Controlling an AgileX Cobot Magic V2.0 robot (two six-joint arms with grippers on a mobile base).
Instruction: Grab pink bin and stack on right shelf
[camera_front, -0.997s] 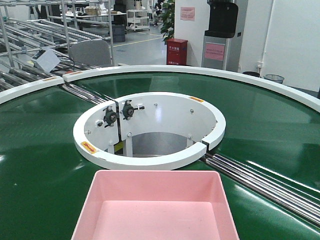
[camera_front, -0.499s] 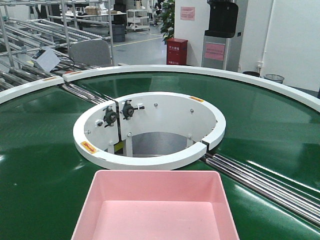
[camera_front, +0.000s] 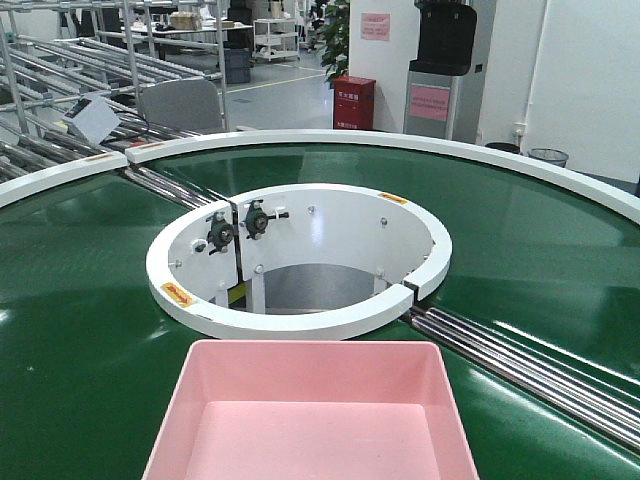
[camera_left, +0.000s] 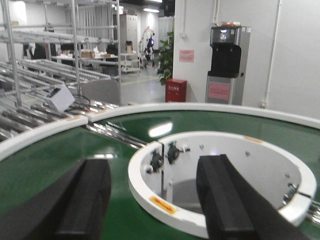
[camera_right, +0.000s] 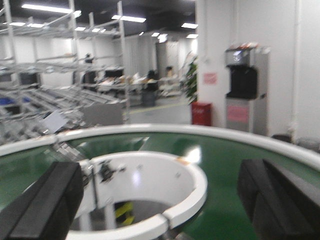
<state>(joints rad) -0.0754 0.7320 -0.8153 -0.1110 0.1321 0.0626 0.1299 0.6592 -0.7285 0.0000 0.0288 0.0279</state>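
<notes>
The pink bin sits empty on the green conveyor belt at the bottom centre of the front view, its near part cut off by the frame edge. Neither arm shows in the front view. In the left wrist view my left gripper is open, its black fingers spread wide above the belt with nothing between them. My right gripper in the right wrist view is open too, fingers far apart and empty. Neither wrist view shows the bin. The right shelf is out of view.
A white ring surrounds the round opening in the belt just beyond the bin. Steel rollers cross the belt at right. Metal racks stand back left; a red box and a dispenser stand behind.
</notes>
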